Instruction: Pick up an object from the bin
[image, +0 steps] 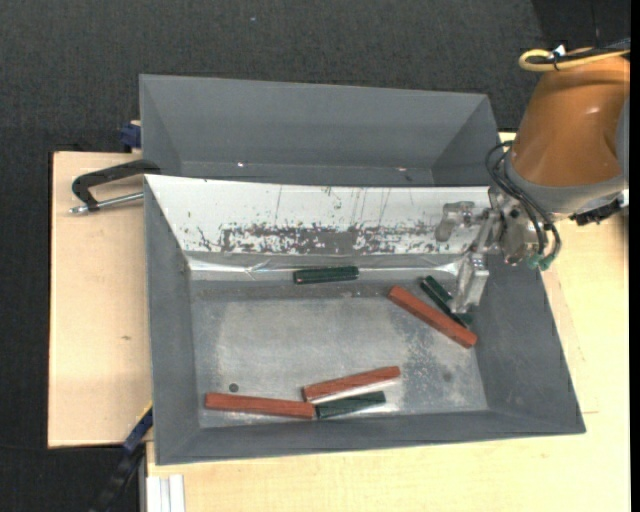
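My gripper (470, 290) hangs at the right side of the bin, its fingers pointing down beside the right half of a red stick (432, 316) that lies slanted on the bin floor. A short dark green stick (436, 293) lies beside that red one, right next to the fingertips. Nothing shows between the fingers, and I cannot make out how wide they stand.
Another dark green stick (325, 275) lies at the foot of the back wall. Near the front wall lie a red stick (260, 405), a second red stick (352, 384) and a dark green stick (352, 405) close together. The arm's orange cover looms over the bin's right rim.
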